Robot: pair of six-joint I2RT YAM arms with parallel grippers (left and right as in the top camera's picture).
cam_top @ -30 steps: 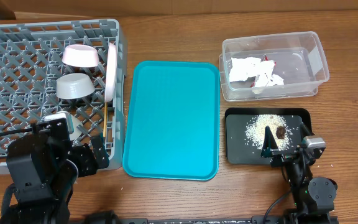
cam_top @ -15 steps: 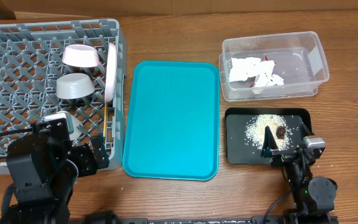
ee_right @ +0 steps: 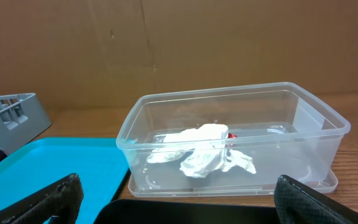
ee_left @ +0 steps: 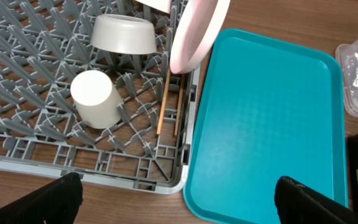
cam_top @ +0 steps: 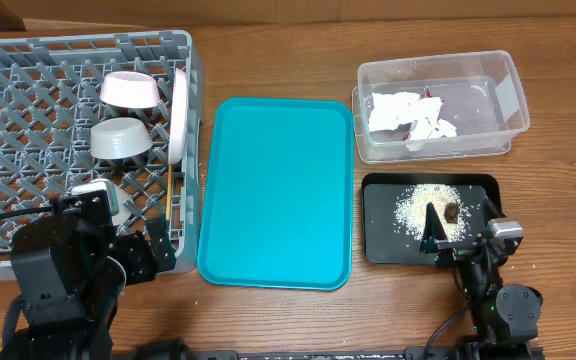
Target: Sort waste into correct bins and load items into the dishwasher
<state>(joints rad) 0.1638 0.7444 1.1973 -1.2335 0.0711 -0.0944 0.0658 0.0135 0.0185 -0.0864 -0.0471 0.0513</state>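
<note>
The grey dish rack (cam_top: pixel 28 70) at the left holds a pinkish-white bowl (cam_top: pixel 130 90), a grey bowl (cam_top: pixel 120 139), an upright white plate (cam_top: pixel 179 115), a white cup (ee_left: pixel 95 98) and two chopsticks (ee_left: pixel 169 102). The clear tub (cam_top: pixel 503 90) at the right holds crumpled white paper with red bits (cam_top: pixel 408 114), also in the right wrist view (ee_right: pixel 201 152). The black tray (cam_top: pixel 383 245) holds rice grains (cam_top: pixel 418 205) and a dark lump (cam_top: pixel 451 212). My left gripper (ee_left: pixel 179 205) is open and empty over the rack's near corner. My right gripper (ee_right: pixel 179 202) is open and empty at the black tray's near edge.
A large teal tray (cam_top: pixel 276 190) lies between the rack and the bins, with nothing on it. Both arm bases stand at the table's near edge, left (cam_top: pixel 63 280) and right (cam_top: pixel 498 295). A brown cardboard wall (ee_right: pixel 166 50) stands behind the table.
</note>
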